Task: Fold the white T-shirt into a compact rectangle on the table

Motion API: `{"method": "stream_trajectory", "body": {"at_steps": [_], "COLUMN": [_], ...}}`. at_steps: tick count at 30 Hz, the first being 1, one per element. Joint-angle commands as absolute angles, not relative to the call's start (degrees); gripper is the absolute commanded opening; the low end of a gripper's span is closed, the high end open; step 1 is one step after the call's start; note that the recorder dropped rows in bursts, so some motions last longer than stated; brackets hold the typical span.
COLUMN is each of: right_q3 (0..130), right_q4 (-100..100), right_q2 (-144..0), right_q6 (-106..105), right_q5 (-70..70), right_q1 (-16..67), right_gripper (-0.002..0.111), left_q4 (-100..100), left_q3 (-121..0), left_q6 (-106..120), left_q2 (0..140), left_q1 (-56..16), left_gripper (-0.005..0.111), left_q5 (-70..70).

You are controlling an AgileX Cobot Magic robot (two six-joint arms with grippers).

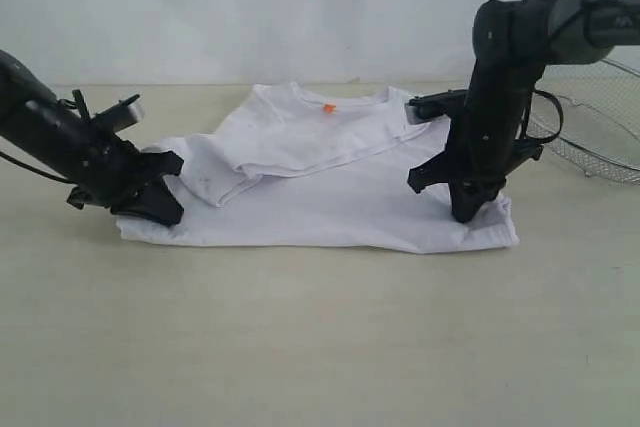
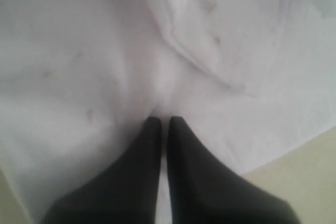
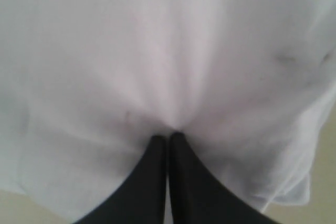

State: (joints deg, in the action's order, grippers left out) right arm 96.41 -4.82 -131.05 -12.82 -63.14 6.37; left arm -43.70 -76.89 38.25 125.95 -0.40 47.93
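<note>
- the table [image 1: 320, 347]: one pale beige top, bare in front of the cloth
- the white T-shirt [image 1: 330, 197]: one, lying flat mid-table with the collar at the far side; one layer is folded slantwise across the chest, its edge running from the near left up to the far right; the near hem lies straight
- wire-mesh basket [image 1: 600, 137]: one, on the table at the far right, apart from the shirt and behind the right arm
- right gripper [image 1: 465, 215]: points straight down at the shirt's near right corner; jaws pressed together, the cloth puckered into the tips [image 3: 168, 137]
- left gripper [image 1: 165, 209]: reaches in low at the near left corner; jaws pressed together, nipping the fabric, which gathers toward them [image 2: 164, 121]
- orange tag [image 1: 328, 108]: one, at the neck
</note>
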Motion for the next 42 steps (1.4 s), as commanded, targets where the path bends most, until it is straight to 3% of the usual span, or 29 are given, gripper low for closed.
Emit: {"method": "stream_trajectory", "body": {"at_steps": [1, 17, 23, 28, 42], "right_q3": [89.29, 66.90, 65.83, 65.83, 66.97], "right_q4": [-5.92, -13.05, -19.79, -21.91, -22.40], "right_q2": [-131.90, -117.77, -110.71, -104.09, -108.65], "right_q6": [-12.95, -12.35, -17.18, -19.02, -22.60], "right_q5": [-69.96, -61.44, -62.70, -55.08, -46.55], "right_q1": [7.47, 9.30, 10.15, 13.13, 13.79], "right_gripper": [0.000, 0.000, 0.000, 0.000, 0.000], "left_q4": [-40.27, -48.99, -55.80, -64.93, -57.87], "left_q3": [-68.94, -36.04, -35.39, -36.08, -41.81], "left_q6": [39.30, 45.29, 51.53, 58.04, 50.55], "left_q2": [126.29, 103.35, 97.13, 93.15, 101.97], "left_q1": [-0.71, -0.71, -0.71, -0.71, -0.71], "left_gripper": [0.005, 0.005, 0.005, 0.005, 0.005], "left_q5": [49.27, 33.60, 36.44, 35.77, 27.81]}}
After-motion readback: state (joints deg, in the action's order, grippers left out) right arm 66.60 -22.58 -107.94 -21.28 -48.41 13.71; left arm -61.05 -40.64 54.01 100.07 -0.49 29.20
